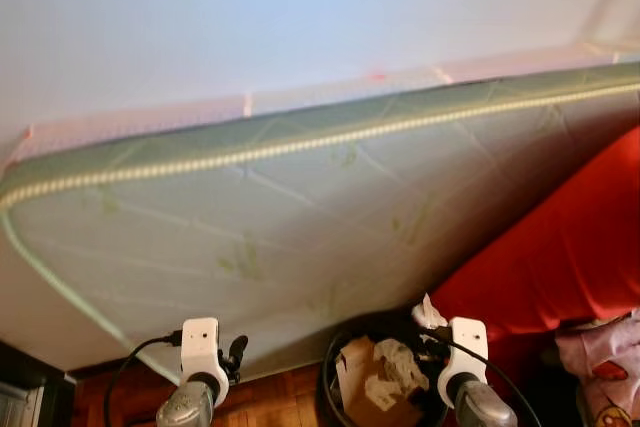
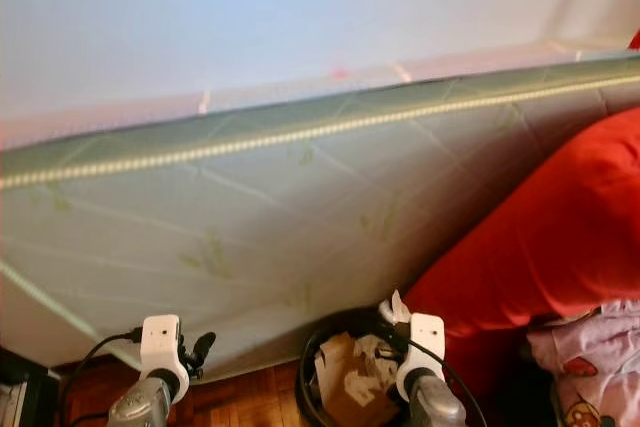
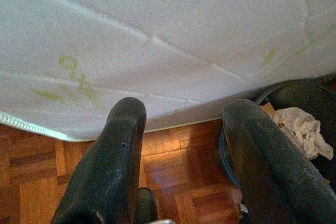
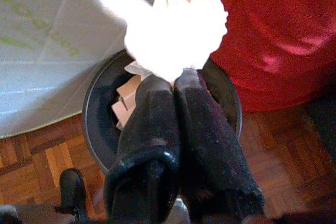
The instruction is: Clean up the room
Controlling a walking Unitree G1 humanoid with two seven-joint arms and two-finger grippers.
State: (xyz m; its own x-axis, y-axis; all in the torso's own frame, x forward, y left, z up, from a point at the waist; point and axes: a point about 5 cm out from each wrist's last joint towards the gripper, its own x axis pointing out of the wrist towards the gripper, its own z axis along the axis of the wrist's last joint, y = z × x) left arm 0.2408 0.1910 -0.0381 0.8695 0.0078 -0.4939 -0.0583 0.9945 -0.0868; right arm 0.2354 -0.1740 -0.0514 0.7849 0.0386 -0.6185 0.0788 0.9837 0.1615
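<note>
Right gripper [image 4: 176, 77], jaws clamped on crumpled white tissue wad [image 4: 176, 30], holds it directly over round black waste bin [image 4: 94, 124] at 6 o'clock below quilted mattress [image 1: 300, 217], likely for dropping. Left gripper [image 3: 184, 124], jaws apart, empty, at bin's 9 o'clock.

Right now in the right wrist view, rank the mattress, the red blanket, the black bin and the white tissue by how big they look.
1. Mattress and red blanket: look alike, cannot rank.
2. Black bin.
3. White tissue, pinched in the right hand; it is nearest the camera, so it looks enlarged.
</note>
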